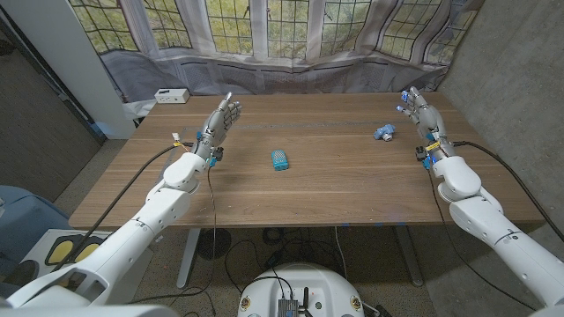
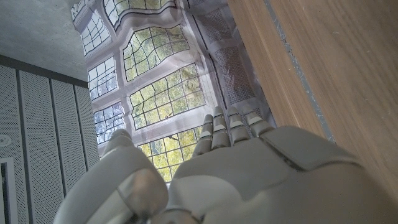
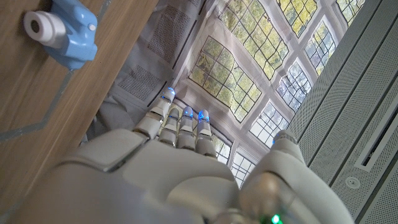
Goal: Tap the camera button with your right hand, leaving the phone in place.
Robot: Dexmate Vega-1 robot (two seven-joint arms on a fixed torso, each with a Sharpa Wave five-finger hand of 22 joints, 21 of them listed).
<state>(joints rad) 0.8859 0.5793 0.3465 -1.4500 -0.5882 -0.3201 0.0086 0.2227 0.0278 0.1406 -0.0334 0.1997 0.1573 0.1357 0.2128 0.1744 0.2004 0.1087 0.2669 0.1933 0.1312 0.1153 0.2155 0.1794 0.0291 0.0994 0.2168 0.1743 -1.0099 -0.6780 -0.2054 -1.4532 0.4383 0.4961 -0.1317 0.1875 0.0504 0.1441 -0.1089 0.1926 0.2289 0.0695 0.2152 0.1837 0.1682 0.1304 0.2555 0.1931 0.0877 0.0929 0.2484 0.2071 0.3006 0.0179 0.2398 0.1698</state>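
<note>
Right hand: I see my right hand (image 1: 418, 106) raised at the far right of the wooden table (image 1: 335, 189), fingers extended and close together, holding nothing. In the right wrist view the hand (image 3: 186, 168) shows the same, its fingertips (image 3: 185, 114) lit blue.
Toy camera: the small blue toy camera (image 1: 383, 133) sits on the table just left of my right hand, apart from it. The right wrist view shows its white lens (image 3: 41, 26) and a small white button (image 3: 92, 27) on the body.
Phone: a small teal phone (image 1: 280, 159) lies flat near the table's middle, well apart from both hands.
Left hand: my left hand (image 1: 220, 121) is raised at the far left, fingers close together, empty.
White box: a white box (image 1: 171, 95) rests at the far left corner.
</note>
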